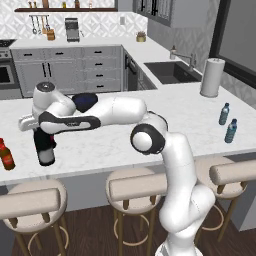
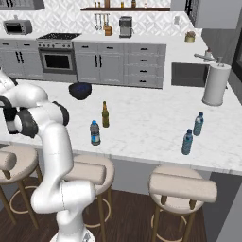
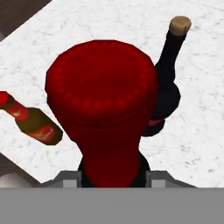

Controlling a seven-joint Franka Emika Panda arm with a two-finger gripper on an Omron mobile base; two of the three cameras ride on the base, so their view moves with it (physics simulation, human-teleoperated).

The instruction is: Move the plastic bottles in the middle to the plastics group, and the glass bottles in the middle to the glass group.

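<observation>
**Wine bottle lowered beside the glass group**

The gripper (image 1: pixel 40 131) at left of the left base view is clamped on the wine bottle (image 1: pixel 45 148), standing on the counter (image 1: pixel 150 100); the squat bottle (image 3: pixel 168 83) and orange-red bottle (image 1: pixel 6 154) sit near; a careless release risks toppling them.

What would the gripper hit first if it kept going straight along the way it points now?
The gripper points straight down the wine bottle, whose red foil top sits right before the camera, between the fingers. It would meet that bottle first; the marble counter lies below. Whether the fingers already grip it cannot be told.
</observation>
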